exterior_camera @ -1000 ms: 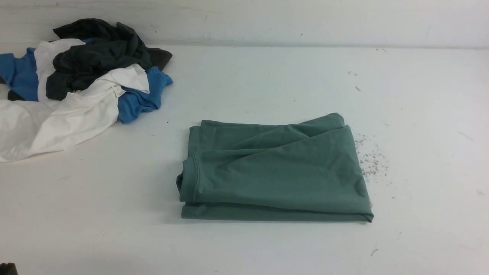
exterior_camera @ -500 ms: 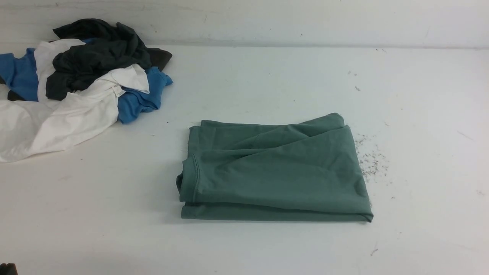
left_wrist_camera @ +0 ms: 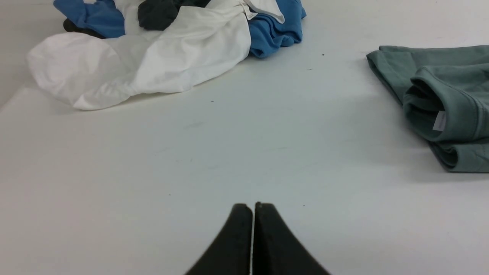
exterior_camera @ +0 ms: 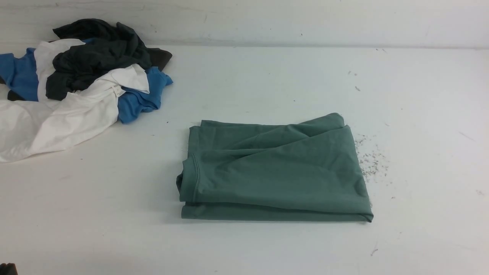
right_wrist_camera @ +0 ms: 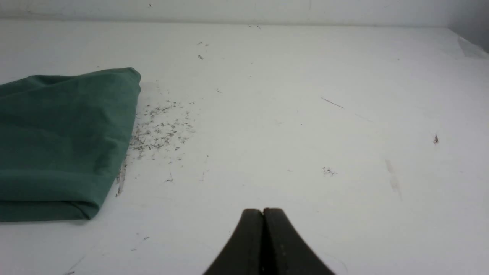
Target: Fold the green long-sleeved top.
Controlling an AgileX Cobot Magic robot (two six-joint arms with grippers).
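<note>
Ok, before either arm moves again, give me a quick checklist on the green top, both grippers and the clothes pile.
1. green top folded into a compact rectangle: ok.
2. Folded edges neat: not ok, diagonal creases and uneven layers show.
3. left gripper shut and holding nothing: ok.
4. right gripper shut and holding nothing: ok.
5. clothes pile apart from the top: ok.
6. table clean beside the top: not ok, lint specks lie there.

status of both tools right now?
Left tool: closed, holding nothing.
Right tool: closed, holding nothing.
</note>
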